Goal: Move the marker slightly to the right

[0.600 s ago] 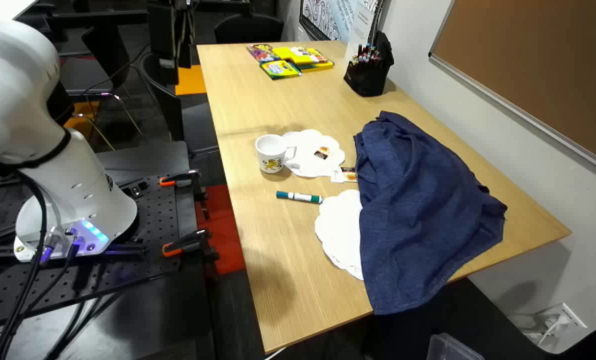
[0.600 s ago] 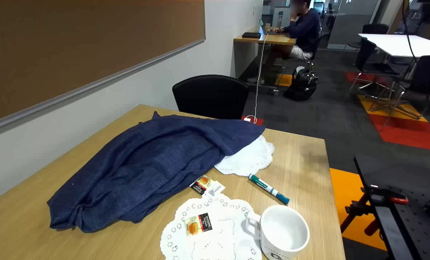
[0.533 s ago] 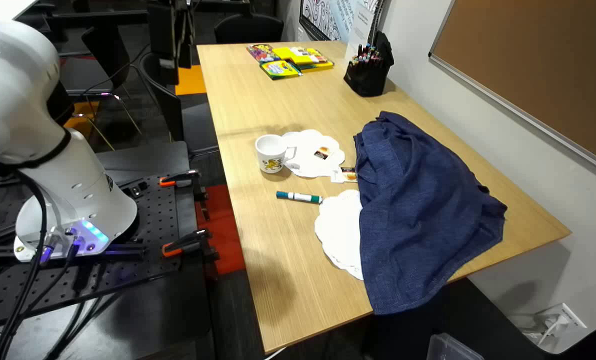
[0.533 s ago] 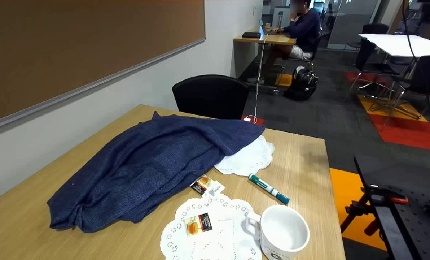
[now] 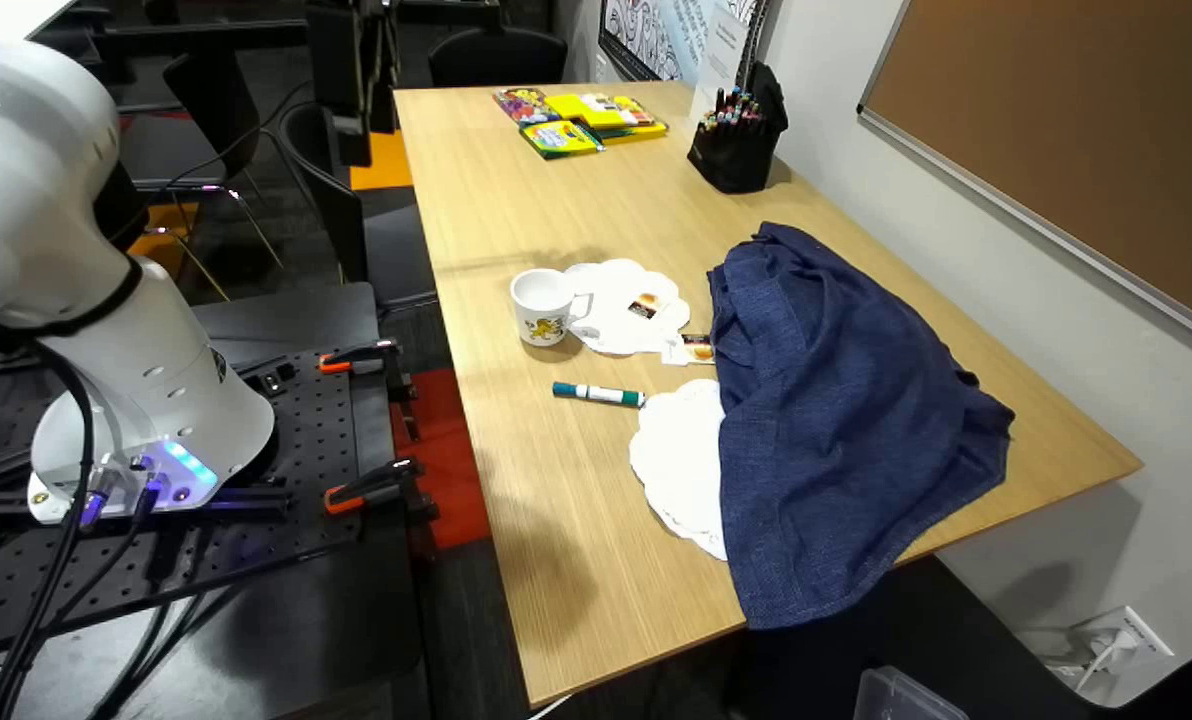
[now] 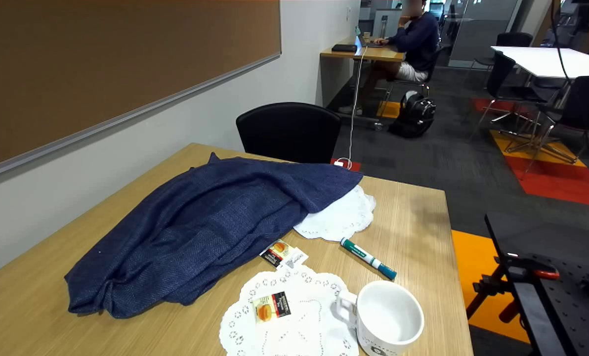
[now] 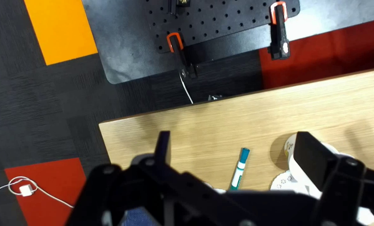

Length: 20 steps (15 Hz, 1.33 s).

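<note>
The marker [image 5: 598, 394] is a thin teal-capped stick with a white and green barrel. It lies on the wooden table between the white mug and a white doily. It also shows in an exterior view [image 6: 367, 258] and in the wrist view [image 7: 239, 169], where its lower end is hidden behind the gripper body. My gripper [image 7: 234, 135] is open and empty, with the marker seen between its spread fingers from well above the table. In an exterior view part of the dark gripper [image 5: 351, 90] hangs at the top, away from the marker.
A white mug [image 5: 542, 306] stands close to the marker, partly on a doily [image 5: 621, 330]. A second doily [image 5: 681, 465] lies partly under a blue cloth [image 5: 846, 430]. Small packets [image 6: 272, 306] lie near. Yellow boxes [image 5: 596, 115] and a black pen holder [image 5: 734, 150] stand farther off.
The dark gripper part at the top of an exterior view has moved slightly to the right. The marker, mug and cloth have not moved.
</note>
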Each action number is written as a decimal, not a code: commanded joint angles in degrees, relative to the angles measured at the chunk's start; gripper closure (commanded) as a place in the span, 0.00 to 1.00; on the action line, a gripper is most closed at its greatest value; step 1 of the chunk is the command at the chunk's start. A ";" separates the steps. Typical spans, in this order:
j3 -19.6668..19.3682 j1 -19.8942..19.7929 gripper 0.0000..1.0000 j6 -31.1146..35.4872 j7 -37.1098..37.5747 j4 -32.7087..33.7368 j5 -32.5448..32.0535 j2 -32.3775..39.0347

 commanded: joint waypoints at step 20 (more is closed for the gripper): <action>1.40 -8.27 0.00 53.13 15.72 1.44 -9.32 42.10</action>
